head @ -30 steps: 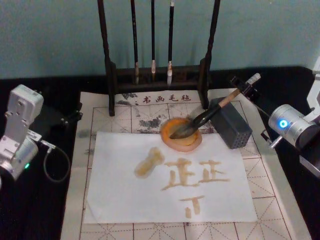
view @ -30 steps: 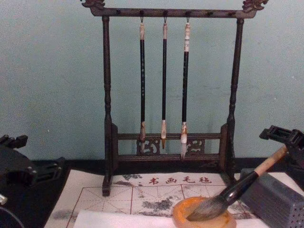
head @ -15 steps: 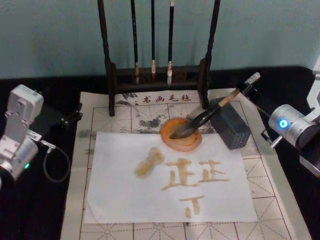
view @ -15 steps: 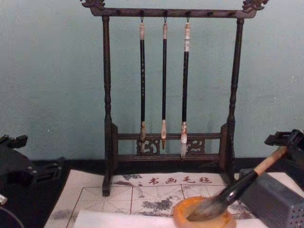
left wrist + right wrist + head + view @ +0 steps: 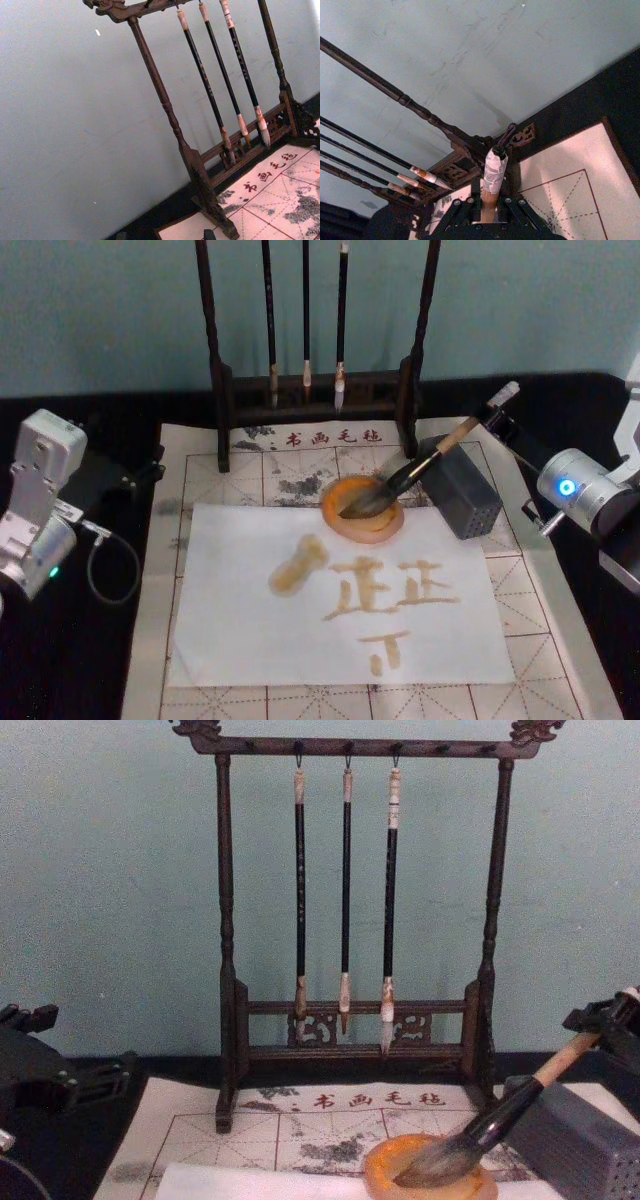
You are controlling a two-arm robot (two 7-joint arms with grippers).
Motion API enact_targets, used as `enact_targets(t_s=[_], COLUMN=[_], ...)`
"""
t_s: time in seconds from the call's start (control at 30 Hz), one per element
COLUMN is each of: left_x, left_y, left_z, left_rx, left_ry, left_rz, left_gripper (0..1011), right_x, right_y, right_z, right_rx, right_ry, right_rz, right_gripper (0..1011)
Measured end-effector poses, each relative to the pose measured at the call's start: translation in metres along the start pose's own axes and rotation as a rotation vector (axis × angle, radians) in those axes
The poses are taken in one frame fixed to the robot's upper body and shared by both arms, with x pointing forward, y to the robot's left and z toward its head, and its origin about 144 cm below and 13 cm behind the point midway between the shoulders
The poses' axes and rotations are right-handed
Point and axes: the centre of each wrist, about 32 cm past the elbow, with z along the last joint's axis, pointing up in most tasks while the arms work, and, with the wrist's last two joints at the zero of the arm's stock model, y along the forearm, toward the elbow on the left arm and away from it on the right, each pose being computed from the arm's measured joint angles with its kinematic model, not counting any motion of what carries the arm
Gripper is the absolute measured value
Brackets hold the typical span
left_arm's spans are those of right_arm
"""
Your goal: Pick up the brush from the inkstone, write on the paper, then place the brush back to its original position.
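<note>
The brush leans with its grey bristles in the round orange inkstone and its tan handle rising to the right over a grey block. My right gripper is shut on the handle near its white end. In the chest view the brush slants up from the inkstone to the right gripper at the right edge. The right wrist view looks along the handle's white tip. The white paper carries orange-brown strokes. My left gripper is parked at the far left.
A dark wooden rack with three thin hanging brushes stands behind the inkstone. The grey perforated block sits just right of the inkstone. A gridded felt mat lies under the paper.
My right gripper has closed on the brush handle. The bristles have stayed in the inkstone. The left arm has not moved.
</note>
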Motion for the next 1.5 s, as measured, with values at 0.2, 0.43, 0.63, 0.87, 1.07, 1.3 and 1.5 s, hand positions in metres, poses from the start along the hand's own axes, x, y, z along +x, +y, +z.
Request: enact_targets(t_s=[0.2, 0.43, 0.63, 0.87, 1.07, 1.3, 1.5], left_x=[0.0, 0.0, 0.0, 0.0, 0.0, 0.0, 0.0], left_y=[0.0, 0.0, 0.0, 0.0, 0.0, 0.0, 0.0], left_z=[0.0, 0.0, 0.0, 0.0, 0.0, 0.0, 0.0], left_rx=[0.0, 0.0, 0.0, 0.0, 0.0, 0.0, 0.0], left_ry=[0.0, 0.0, 0.0, 0.0, 0.0, 0.0, 0.0], left_rz=[0.0, 0.0, 0.0, 0.0, 0.0, 0.0, 0.0], left_gripper=[1001, 1001, 1001, 1001, 1001, 1001, 1001], right_x=[0.0, 0.0, 0.0, -0.006, -0.016, -0.024, -0.027], right_y=[0.0, 0.0, -0.001, -0.002, -0.005, -0.008, -0.015], right_z=[0.0, 0.0, 0.001, 0.006, 0.012, 0.012, 0.011], right_rx=[0.0, 0.0, 0.009, 0.029, 0.051, 0.067, 0.086], right_ry=[0.0, -0.001, -0.012, -0.031, -0.084, -0.205, -0.333], right_rz=[0.0, 0.0, 0.014, 0.044, 0.092, 0.138, 0.196], right_gripper=[190, 190, 190, 189, 189, 189, 189])
